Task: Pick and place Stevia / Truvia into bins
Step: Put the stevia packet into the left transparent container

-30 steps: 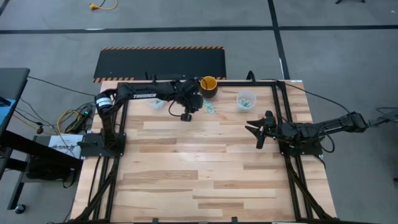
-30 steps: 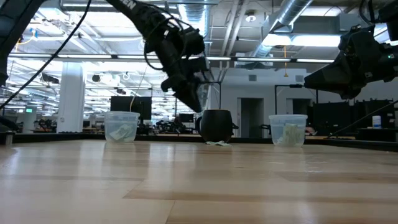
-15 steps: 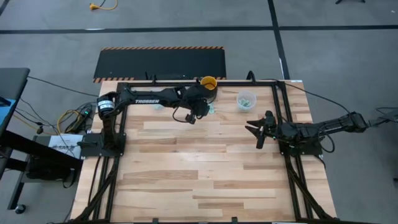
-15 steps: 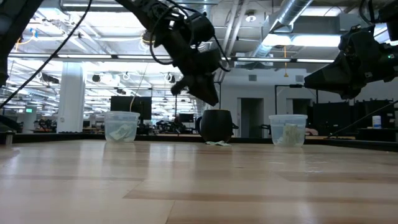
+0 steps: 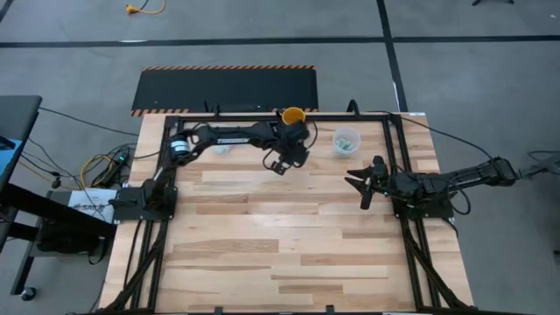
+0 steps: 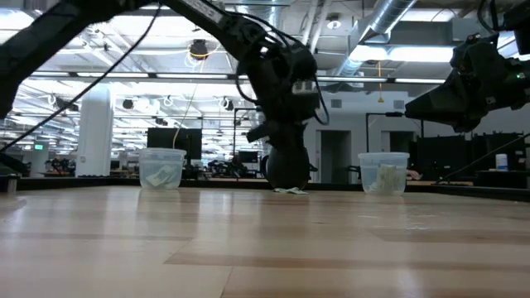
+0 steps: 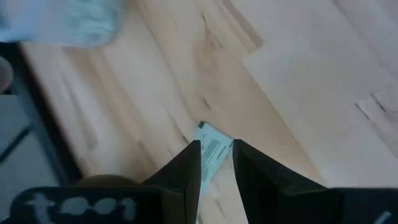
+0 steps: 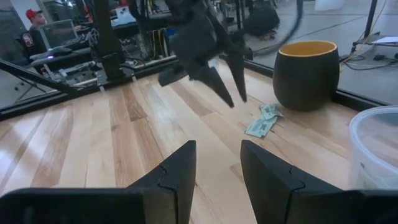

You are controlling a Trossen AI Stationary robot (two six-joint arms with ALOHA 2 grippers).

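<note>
A few light green and white Stevia sachets (image 8: 262, 123) lie flat on the table beside the yellow-orange cup (image 8: 305, 71); one sachet (image 7: 211, 140) shows past my left fingers. My left gripper (image 8: 236, 101) hangs open just above the table, tips slanting down, on the near side of the sachets (image 6: 290, 190), holding nothing. One clear bin (image 6: 162, 168) stands at the far left, the other bin (image 5: 346, 140) at the far right; both hold sachets. My right gripper (image 5: 363, 184) waits open at the table's right side, above the wood.
The yellow-orange cup (image 5: 293, 116) stands at the far edge between the two bins, close behind my left gripper (image 5: 282, 163). A dark frame rail runs along the far edge (image 5: 262, 114). The wide wooden tabletop (image 5: 280, 236) lies toward the near edge.
My left gripper has swung along the far edge toward the table's right, from just left of the sachets to the sachets by the yellow-orange cup. It has sunk a little and its wrist has rolled.
</note>
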